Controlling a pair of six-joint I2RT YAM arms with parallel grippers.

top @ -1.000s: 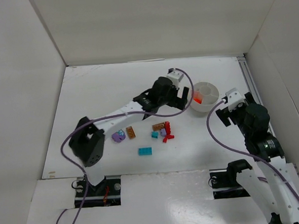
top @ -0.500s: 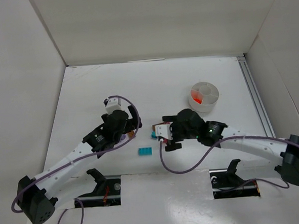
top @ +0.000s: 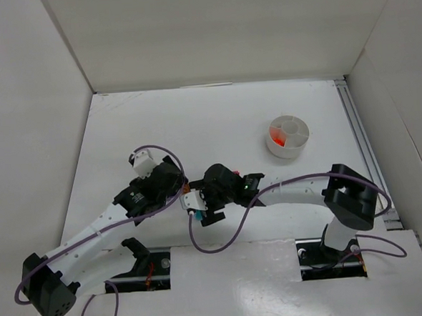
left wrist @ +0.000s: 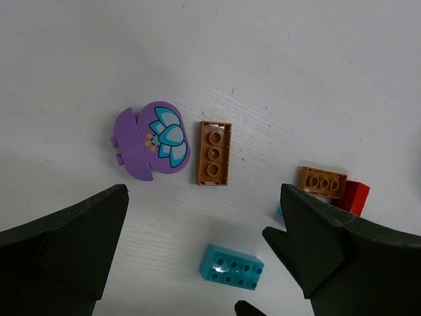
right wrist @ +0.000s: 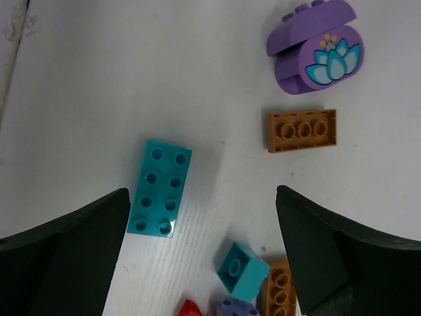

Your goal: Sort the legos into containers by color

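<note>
The legos lie in a loose pile on the white table. The left wrist view shows a purple flower piece (left wrist: 151, 139), a brown plate (left wrist: 214, 153), a second brown plate (left wrist: 322, 182), a red brick (left wrist: 353, 197) and a teal brick (left wrist: 231, 266). The right wrist view shows the teal brick (right wrist: 160, 187), a small teal brick (right wrist: 242, 270), the purple piece (right wrist: 316, 56) and a brown plate (right wrist: 301, 130). My left gripper (left wrist: 204, 197) and my right gripper (right wrist: 200, 197) both hover open and empty above the pile. The round white bowl (top: 296, 147) stands at the back right and holds orange bits (top: 275, 134).
In the top view both arms (top: 155, 184) (top: 223, 187) meet over the pile at the table's front centre and hide most bricks. White walls enclose the table on three sides. A rail (top: 359, 134) runs along the right edge.
My left gripper has left the bowl and come back to the pile at the front. My right arm has swung from the right side leftward over the pile, and now hangs above the teal brick.
</note>
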